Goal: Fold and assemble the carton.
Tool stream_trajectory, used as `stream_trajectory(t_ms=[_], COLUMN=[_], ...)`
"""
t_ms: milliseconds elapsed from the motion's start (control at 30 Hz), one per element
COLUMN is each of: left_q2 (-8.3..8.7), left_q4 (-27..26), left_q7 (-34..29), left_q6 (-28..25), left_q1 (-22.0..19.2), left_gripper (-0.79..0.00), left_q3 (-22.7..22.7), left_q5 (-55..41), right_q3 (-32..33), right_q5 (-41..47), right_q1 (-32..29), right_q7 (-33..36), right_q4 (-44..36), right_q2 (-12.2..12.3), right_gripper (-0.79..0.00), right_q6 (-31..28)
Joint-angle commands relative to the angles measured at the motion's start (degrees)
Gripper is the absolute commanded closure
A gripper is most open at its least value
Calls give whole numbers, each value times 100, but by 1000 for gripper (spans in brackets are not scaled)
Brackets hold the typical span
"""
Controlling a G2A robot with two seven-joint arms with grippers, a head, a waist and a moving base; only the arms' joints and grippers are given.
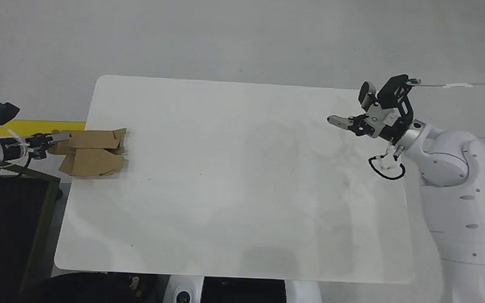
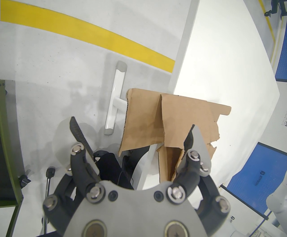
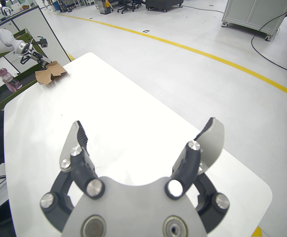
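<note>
While my right gripper is hovering open and empty, my left gripper is sitting spread wide, empty, at the carton.

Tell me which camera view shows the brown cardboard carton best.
The left wrist view: the brown cardboard carton is close and large, so its flaps and creases are plain. The top view shows the whole carton, small, partly overhanging the edge of the white table. The right wrist view shows the carton far off and tiny.
</note>
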Motion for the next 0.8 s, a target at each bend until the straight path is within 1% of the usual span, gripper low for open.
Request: stream_trajectory(t_ms=[0,33,67,133,167,200,233,300,333,367,433,533,700,767], left_q2=[-12,-20,-26,-34,-37,-38,-39,-37,-33,-30,-24,-15,-3,0], left_q4=[-22,-24,-25,-12,-8,-8,1,21,25,27,37,40,-10,-31], left_q7=[45,67,79,101,125,144,162,193,210,218,233,183,35,-81], left_q6=[29,35,40,83,105,114,123,154,170,180,187,166,60,18], left_q1=[46,65,75,87,93,97,101,100,97,94,88,65,-5,-50], left_gripper=[-785,-785,-736,-496,-394,-336,-299,-280,-249,-237,-237,-194,-169,-175], left_q3=[38,48,52,55,57,60,54,38,33,27,1,-69,-210,-290], left_q5=[55,59,49,27,24,21,0,-46,-58,-73,-140,-324,-706,-927], right_q3=[0,0,0,0,0,0,0,0,0,0,0,0,0,0], right_q5=[-1,-1,-1,-1,-1,-1,-1,-1,-1,-1,-1,-1,-1,-1], right_q1=[0,0,0,0,0,0,0,0,0,0,0,0,0,0], right_q7=[0,0,0,0,0,0,0,0,0,0,0,0,0,0], right_q4=[0,0,0,0,0,0,0,0,0,0,0,0,0,0], right_q2=[0,0,0,0,0,0,0,0,0,0,0,0,0,0], right_gripper=[-785,-785,-785,-785,-785,-785,-785,-785,-785,-785,-785,-785,-785,-785], right_q6=[0,0,0,0,0,0,0,0,0,0,0,0,0,0])
